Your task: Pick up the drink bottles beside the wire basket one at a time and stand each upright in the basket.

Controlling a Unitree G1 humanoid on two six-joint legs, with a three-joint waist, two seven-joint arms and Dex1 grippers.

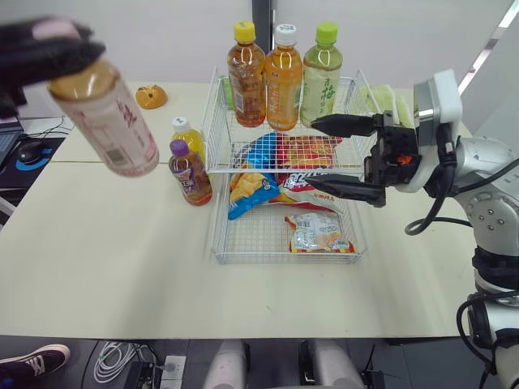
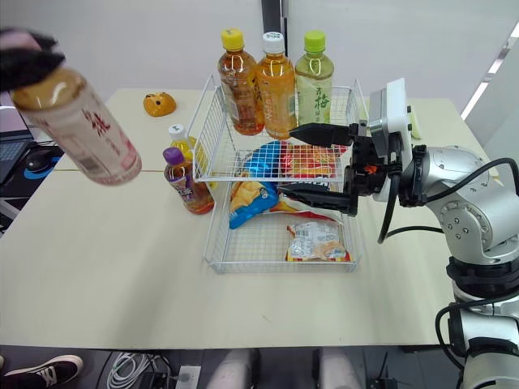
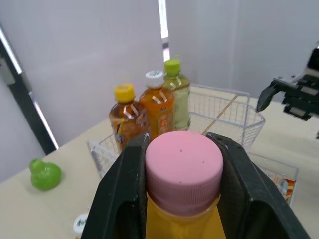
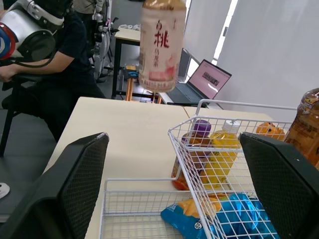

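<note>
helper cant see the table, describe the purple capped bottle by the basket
Find the white wire basket on the table. Two small bottles stand at its left side; the purple-capped bottle is the front one, dark reddish, while the white-capped bottle behind is yellow.

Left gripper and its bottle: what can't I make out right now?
Left gripper: blurred and cut by the frame edge in head views.
Pink-capped bottle: body hidden under cap and gripper in the left wrist view.
Small yellow bottle: lower part hidden behind the purple-capped bottle.
Snack packs: partly covered by the upper shelf and right gripper.
</note>
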